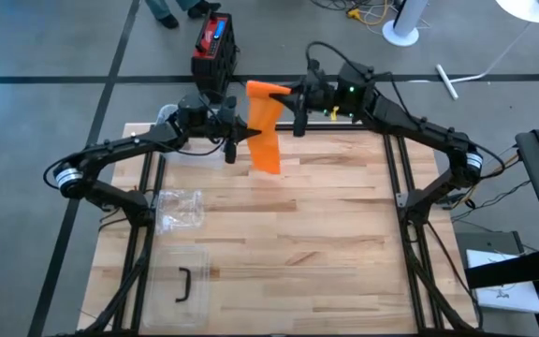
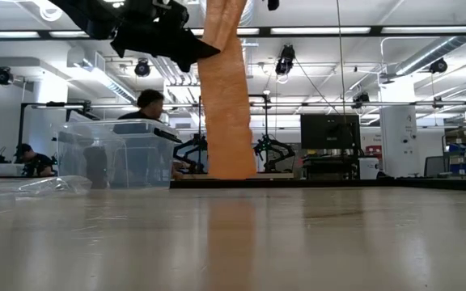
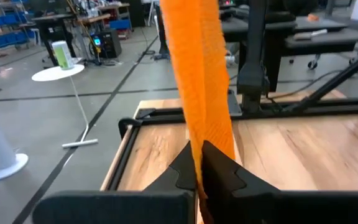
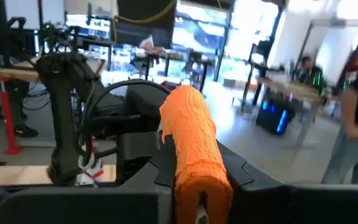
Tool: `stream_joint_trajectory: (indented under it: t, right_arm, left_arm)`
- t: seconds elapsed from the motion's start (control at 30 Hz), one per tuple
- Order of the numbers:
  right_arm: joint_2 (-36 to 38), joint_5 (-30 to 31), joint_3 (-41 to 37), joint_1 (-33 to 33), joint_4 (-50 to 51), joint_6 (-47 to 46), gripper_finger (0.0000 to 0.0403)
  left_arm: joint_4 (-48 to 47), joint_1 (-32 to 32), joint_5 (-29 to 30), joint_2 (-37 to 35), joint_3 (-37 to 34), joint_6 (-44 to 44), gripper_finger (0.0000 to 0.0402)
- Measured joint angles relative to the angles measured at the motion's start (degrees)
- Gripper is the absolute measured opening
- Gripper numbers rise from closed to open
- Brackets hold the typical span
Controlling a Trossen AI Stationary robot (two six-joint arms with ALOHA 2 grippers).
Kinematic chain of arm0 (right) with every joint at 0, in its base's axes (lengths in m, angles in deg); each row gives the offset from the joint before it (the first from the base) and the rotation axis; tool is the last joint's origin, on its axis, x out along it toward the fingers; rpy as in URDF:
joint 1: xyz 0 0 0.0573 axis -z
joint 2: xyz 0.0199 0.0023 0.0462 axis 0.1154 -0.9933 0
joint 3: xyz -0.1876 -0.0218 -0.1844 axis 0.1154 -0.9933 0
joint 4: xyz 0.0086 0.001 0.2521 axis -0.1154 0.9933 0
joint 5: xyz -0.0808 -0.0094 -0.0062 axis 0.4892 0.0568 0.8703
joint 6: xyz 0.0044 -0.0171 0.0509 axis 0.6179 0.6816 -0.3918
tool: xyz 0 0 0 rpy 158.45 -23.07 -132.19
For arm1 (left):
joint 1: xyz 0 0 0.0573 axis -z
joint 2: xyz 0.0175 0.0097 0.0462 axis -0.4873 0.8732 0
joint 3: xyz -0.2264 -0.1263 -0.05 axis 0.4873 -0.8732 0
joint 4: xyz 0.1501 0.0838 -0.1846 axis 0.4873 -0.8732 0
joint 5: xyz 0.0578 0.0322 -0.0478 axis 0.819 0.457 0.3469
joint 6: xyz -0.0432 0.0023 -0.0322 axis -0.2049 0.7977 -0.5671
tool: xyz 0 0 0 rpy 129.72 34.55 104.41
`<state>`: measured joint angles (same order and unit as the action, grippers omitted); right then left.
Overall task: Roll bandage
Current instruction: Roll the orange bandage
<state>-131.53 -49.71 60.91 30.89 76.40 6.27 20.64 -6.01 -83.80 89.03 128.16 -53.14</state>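
Observation:
The orange bandage shows in the high view as a rolled end (image 1: 268, 91) above the table's far edge, with a loose strip (image 1: 268, 150) hanging from it. In the low view the strip (image 2: 226, 105) hangs straight down, its lower end just over the table's far part. My right gripper (image 1: 293, 98) holds the rolled end (image 4: 191, 137). My left gripper (image 1: 240, 140) is shut on the strip lower down (image 3: 197, 93). My left gripper pinches the hanging strip (image 3: 199, 155) between its two fingers, partway down its length. The fingers come in about level from the table's left and lie across the strip. The strip runs straight up from them; its lower end hangs below them. My right gripper holds the bandage's rolled end (image 4: 197, 171) between its two fingers, coming in level from the table's right. The roll lies along the fingers and reaches past their tips. It is lifted clear, high above the table, and the strip hangs from it.
A crumpled clear plastic bag (image 1: 178, 208) and a clear box with a black handle (image 1: 183, 281) lie at the table's left. The low view shows the box (image 2: 120, 153) at the left. A red and black device (image 1: 215, 47) stands on the floor beyond the far edge. People show in the room behind.

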Motion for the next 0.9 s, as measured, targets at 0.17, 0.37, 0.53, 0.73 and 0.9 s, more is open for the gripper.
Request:
stream_joint_trajectory:
  t: [0.17, 0.37, 0.53, 0.73, 0.9]
  right_arm:
    - [0.0, -1.2, 3.7, 2.3, 5.6, -8.1, 0.0048]
    - [0.0, -8.5, 7.1, 5.3, 7.6, -19.0, 0.0048]
    - [0.0, -9.0, 7.3, 6.2, 7.5, -20.1, 0.0048]
    - [-2.3, -8.4, 7.0, 5.7, 6.5, -13.0, 0.0048]
    - [-4.5, -8.7, 6.6, 4.2, 6.7, -0.2, 0.0048]
  left_arm:
    - [-2.5, 0.0, 1.7, -0.6, 0.0, 1.8, 0.0000]
    - [-5.3, 0.0, 5.7, -0.7, 0.0, 3.6, 0.0000]
    - [-5.4, 0.2, 6.1, -0.7, 0.0, 3.9, 0.0000]
    - [-0.2, 0.4, 5.9, -0.8, 0.0, 2.4, 0.0000]
    - [0.0, 0.4, 5.1, -2.6, 0.6, 2.7, 0.0000]
